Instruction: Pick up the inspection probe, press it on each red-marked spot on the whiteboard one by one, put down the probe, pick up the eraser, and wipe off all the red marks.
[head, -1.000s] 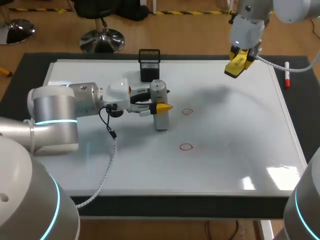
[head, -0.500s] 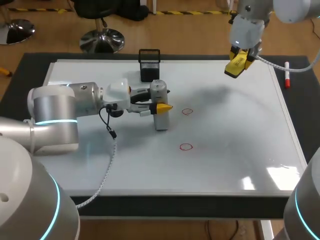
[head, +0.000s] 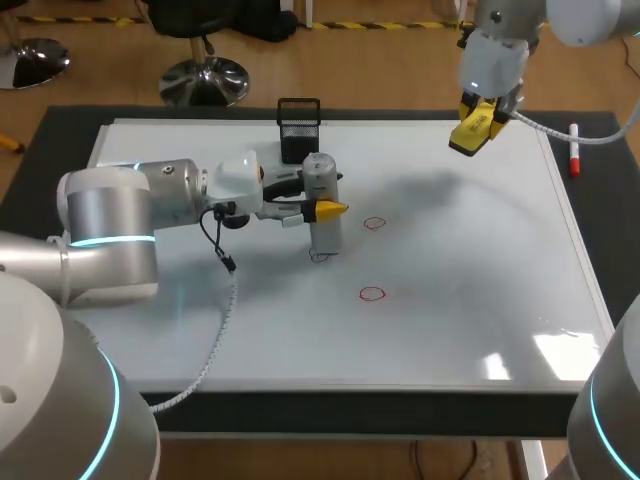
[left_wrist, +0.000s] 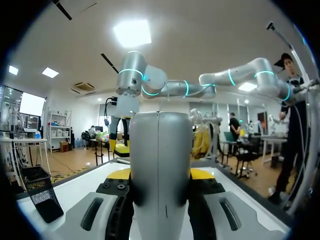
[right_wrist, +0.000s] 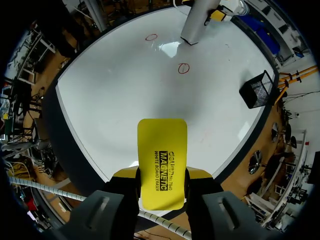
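The grey inspection probe (head: 320, 200) stands upright over the whiteboard (head: 470, 270), left of centre, with my left gripper (head: 322, 209) shut on it from the side. In the left wrist view the probe (left_wrist: 161, 165) fills the gap between the yellow tips. Its lower end hangs just above a faint red mark (head: 320, 257). Two more red circles (head: 374, 223) (head: 372, 293) lie to its right. My right gripper (head: 472, 130) hangs high over the board's far right corner, shut on the yellow eraser (right_wrist: 161, 162). From there the probe (right_wrist: 197, 22) and two red circles (right_wrist: 183, 68) (right_wrist: 151, 37) show below.
A black mesh holder (head: 299, 128) stands at the board's far edge, just behind the probe. A red marker (head: 574, 150) lies on the dark table right of the board. The left arm's cable (head: 215, 340) trails across the board's near left part.
My left gripper has lifted the probe slightly off the board, uncovering a faint red mark beneath it. The right arm with the eraser has stayed still.
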